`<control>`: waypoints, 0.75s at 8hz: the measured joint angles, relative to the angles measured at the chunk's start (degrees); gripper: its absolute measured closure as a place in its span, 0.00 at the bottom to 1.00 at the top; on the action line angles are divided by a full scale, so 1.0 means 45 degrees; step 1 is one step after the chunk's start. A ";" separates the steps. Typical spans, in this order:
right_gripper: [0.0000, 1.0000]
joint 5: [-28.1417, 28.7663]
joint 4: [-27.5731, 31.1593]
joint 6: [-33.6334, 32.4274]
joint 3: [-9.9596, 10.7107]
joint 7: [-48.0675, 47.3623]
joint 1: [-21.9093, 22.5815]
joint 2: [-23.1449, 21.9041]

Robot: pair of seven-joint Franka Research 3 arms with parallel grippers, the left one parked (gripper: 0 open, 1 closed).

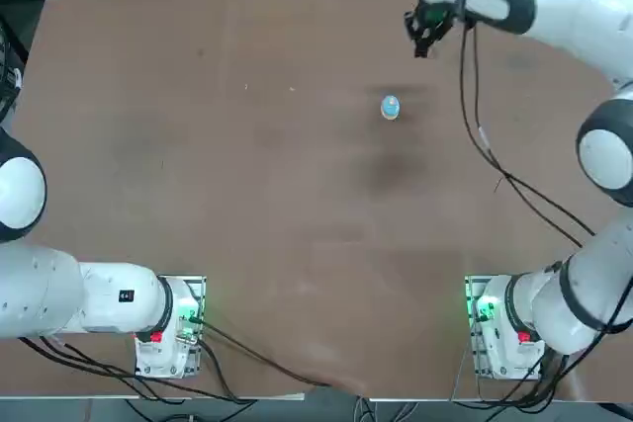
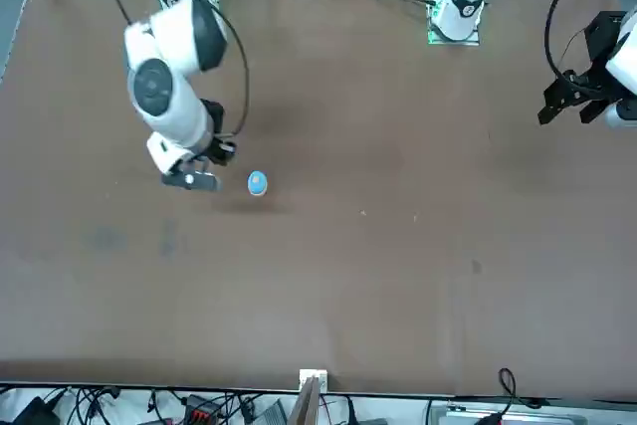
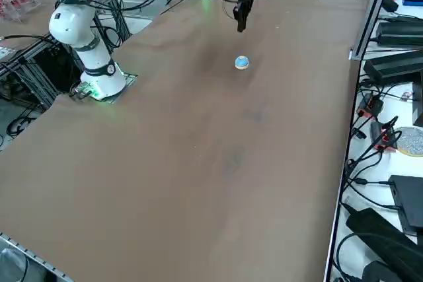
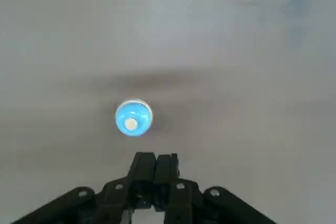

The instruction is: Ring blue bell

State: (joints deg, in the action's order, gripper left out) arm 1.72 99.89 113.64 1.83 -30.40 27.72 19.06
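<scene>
Looks like the approach step: right gripper (image 4: 155, 162), fingers pressed together, hovers above the table near the blue bell (image 4: 133, 118); next it lines up over the button and presses down.

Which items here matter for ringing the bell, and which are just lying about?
For the job:
- blue bell, alone on the table
- right claw, shut, raised beside the bell, not touching

Lying about:
- only cables along the table's edge

White arms, black hand (image 4: 155, 162)
</scene>
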 joint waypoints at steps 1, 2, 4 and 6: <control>0.99 0.0000 0.0391 0.0871 0.0002 -0.0104 0.0098 0.0219; 0.99 0.0000 0.0881 0.1697 0.0006 -0.0116 0.0143 0.0319; 0.99 0.0000 0.1776 0.2569 0.0007 -0.0165 0.0253 0.0333; 0.99 0.0000 0.2412 0.3250 0.0009 -0.0204 0.0468 0.0319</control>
State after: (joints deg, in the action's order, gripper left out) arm 1.72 110.75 128.27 1.87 -31.32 29.82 20.50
